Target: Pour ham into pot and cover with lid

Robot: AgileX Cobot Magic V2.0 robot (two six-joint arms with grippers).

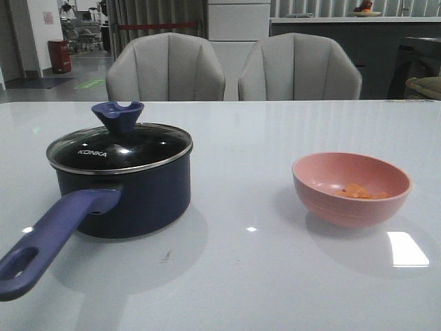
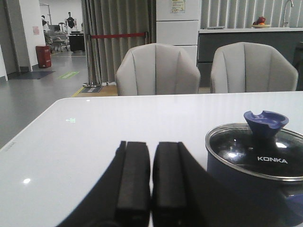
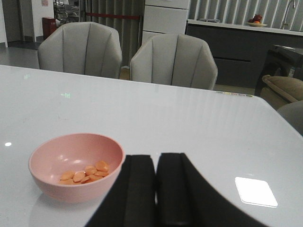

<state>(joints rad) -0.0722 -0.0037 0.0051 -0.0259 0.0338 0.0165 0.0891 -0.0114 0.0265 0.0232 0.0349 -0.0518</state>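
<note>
Pot [image 1: 131,196], lid [image 1: 120,148] seated on it; pink bowl [image 1: 351,189] holding ham [image 1: 358,192] well right of pot (two grey chairs [image 1: 165,69] behind the table [image 1: 241,269]). Left gripper [image 2: 151,182] near pot, right gripper [image 3: 156,189] beside bowl: both slightly open, grasping nothing.

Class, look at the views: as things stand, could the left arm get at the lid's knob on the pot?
Probably yes. The left gripper, fingers slightly apart, sits beside the pot; the lid and its blue knob stand uncovered, with only bare table between.
</note>
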